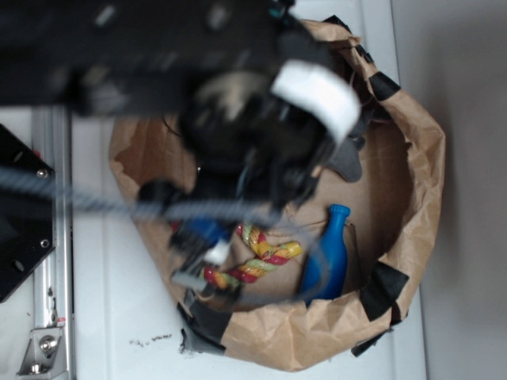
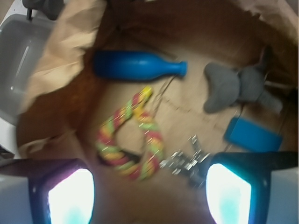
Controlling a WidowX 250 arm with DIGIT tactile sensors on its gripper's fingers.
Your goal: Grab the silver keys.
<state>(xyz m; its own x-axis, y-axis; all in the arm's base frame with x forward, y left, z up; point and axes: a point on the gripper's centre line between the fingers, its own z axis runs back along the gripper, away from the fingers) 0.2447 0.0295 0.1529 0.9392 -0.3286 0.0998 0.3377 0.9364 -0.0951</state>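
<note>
Between the spread jaws, nearer the right one, silver keys (image 2: 186, 161)

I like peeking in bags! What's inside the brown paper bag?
Inside the brown paper bag lie a blue bottle, a colorful rope, the silver keys, a gray plush toy and a blue block. The top left edge is hidden behind the arm.

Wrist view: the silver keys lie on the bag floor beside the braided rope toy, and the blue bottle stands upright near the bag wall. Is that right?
Not quite. In the wrist view the blue bottle lies on its side, not upright, near the bag wall. The rest holds: the silver keys lie on the bag floor right beside the braided rope toy.
</note>
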